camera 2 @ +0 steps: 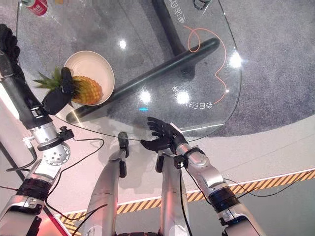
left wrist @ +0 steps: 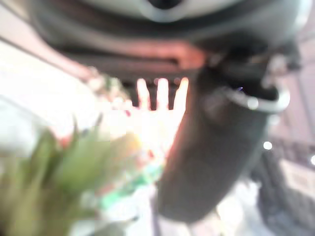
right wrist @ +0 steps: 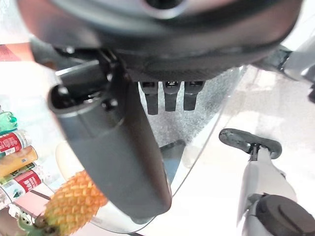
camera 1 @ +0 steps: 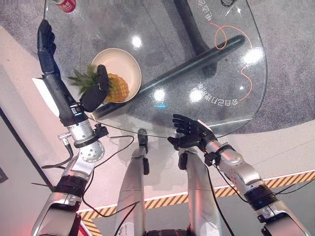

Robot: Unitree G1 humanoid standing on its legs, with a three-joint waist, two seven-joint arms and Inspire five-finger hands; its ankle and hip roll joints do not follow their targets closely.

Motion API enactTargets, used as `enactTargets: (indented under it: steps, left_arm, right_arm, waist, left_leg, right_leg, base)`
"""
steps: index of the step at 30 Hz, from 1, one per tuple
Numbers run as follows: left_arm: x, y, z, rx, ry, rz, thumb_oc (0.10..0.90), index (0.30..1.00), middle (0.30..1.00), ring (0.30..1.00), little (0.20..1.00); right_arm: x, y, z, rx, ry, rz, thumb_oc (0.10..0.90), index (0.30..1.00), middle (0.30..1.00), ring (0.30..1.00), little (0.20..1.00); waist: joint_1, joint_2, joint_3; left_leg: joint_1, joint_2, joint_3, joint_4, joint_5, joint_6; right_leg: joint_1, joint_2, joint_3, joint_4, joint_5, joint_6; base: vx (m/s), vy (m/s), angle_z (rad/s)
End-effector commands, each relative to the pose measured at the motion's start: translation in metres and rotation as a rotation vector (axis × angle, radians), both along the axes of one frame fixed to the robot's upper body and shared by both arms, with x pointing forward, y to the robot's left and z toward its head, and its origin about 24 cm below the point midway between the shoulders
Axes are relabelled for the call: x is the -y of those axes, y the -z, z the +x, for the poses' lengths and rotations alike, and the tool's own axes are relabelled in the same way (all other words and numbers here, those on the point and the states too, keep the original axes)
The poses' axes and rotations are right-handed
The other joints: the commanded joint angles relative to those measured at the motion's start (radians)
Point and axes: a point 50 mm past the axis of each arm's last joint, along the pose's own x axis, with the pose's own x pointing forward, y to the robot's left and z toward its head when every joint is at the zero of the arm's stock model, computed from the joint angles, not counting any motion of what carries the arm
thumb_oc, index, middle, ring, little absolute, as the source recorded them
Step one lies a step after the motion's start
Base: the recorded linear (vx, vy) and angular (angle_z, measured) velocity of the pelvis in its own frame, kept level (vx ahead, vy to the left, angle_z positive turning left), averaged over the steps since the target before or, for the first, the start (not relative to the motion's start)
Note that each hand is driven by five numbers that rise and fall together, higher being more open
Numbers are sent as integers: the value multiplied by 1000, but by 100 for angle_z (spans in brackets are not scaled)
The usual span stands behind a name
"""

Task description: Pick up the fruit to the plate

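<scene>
Left eye view: near the clear glass tabletop (camera 1: 216, 73) edge, the right hand (camera 1: 189, 132) hovers with spread fingers, holding nothing. Farther left, the left hand (camera 1: 96, 91) has its thumb above the orange pineapple (camera 1: 117, 87) lying on the round cream plate (camera 1: 123, 61), fingers extended.

My left arm reaches up and forward from the lower left, forearm stretched long. My left hand (camera 1: 74, 81) is spread wide: the fingers (camera 1: 46, 42) point straight away from me, and the thumb (camera 1: 101, 83) stands out to the side, well apart from them. My right arm comes in from the lower right, bent at the elbow. My right hand (camera 1: 189, 132) hangs low, near my middle, fingers pointing down, loosely spread and relaxed, holding nothing
</scene>
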Motion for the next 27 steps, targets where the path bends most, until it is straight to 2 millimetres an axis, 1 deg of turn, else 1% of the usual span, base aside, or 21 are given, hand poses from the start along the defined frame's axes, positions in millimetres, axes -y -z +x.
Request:
enactTargets:
  steps: [1, 8, 16, 21, 24, 27]
  left_arm:
    - [6, -27, -16, 184, 98, -5, 800, 900, 900, 900, 900]
    - [9, -26, -23, 166, 132, 40, 800, 900, 900, 900, 900]
    - [6, -19, -27, 107, 169, -2, 800, 900, 900, 900, 900]
    - [0, -4, -28, 17, 179, -82, 800, 900, 900, 900, 900]
    - [-7, 14, -28, -78, 189, -199, 800, 900, 900, 900, 900]
    - [-12, 31, -30, -152, 189, -255, 800, 900, 900, 900, 900]
  right_arm:
    - [-10, -21, -17, 132, -107, 62, 800, 900, 900, 900, 900]
    - [-9, -17, -21, 128, -116, 70, 800, 900, 900, 900, 900]
    - [-7, -11, -25, 120, -116, 68, 800, 900, 900, 900, 900]
    - [-3, -3, -29, 110, -109, 72, 800, 900, 900, 900, 900]
    - [0, 6, -33, 93, -95, 76, 800, 900, 900, 900, 900]
    - [3, 14, -38, 76, -81, 70, 800, 900, 900, 900, 900]
  waist:
    - [-3, 67, -26]
    - [-2, 71, -26]
    - [3, 76, -26]
    - [11, 70, -26]
    - [19, 64, -26]
    - [26, 59, -26]
  left_leg:
    - [39, -85, 22, -15, -48, 34]
    - [70, -83, 23, -28, -43, 34]
    - [113, -82, 18, -35, -42, 31]
    - [180, -83, 12, -52, -42, 28]
    - [244, -90, 0, -69, -41, 26]
    - [297, -95, -10, -85, -38, 24]
  right_leg:
    - [55, 52, -77, 5, -7, 48]
    - [88, 55, -76, -3, -12, 48]
    - [134, 54, -75, -7, -19, 51]
    - [209, 51, -78, -30, -23, 56]
    - [279, 47, -85, -53, -24, 60]
    - [339, 43, -90, -72, -25, 61]
  base:
    - [-4, -31, -1]
    - [-2, -22, -5]
    - [-1, -8, -3]
    - [-6, -40, -1]
    - [-15, -60, -3]
    - [-10, -51, 3]
